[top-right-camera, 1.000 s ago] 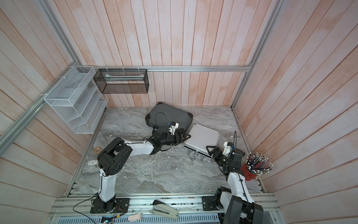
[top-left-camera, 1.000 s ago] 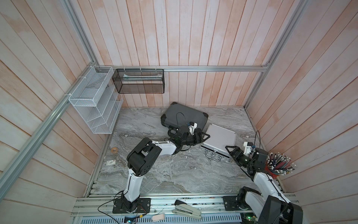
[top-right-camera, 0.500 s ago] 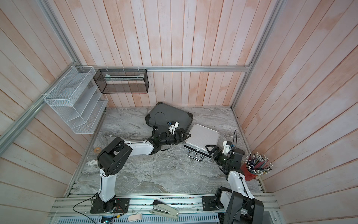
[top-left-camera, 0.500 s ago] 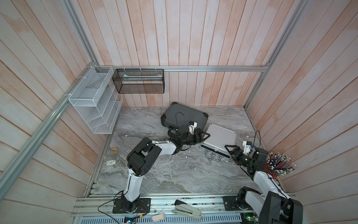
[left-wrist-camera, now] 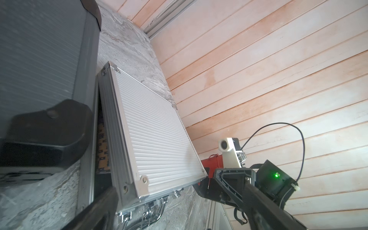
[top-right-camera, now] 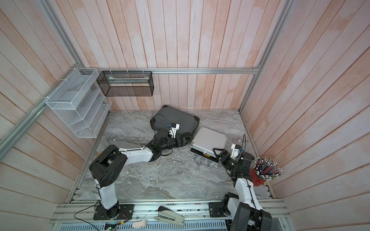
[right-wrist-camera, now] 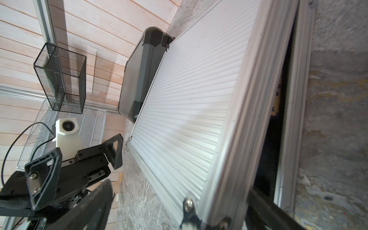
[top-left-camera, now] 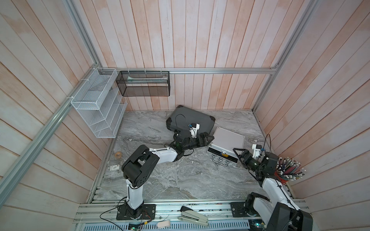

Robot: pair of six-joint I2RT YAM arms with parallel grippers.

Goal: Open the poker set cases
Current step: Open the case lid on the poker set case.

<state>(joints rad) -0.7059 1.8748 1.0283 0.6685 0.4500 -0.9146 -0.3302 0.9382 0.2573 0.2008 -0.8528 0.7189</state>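
The left gripper (top-left-camera: 209, 139) and right gripper (top-left-camera: 239, 155) are gaping open beside the silver case (top-left-camera: 228, 138), which is sitting ajar; its yellow label (top-left-camera: 224, 154) is showing too small to read

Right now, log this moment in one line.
silver case: lid ajar; dark grey case: closed; left hand: open; right hand: open; both at silver case

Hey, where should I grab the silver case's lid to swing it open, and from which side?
Grip the lid by its front rim, beside the handle, coming from the robot's side. It stands ajar there, leaving a gap for one finger to slip under; the far edge sits low, so the hinge is probably there.
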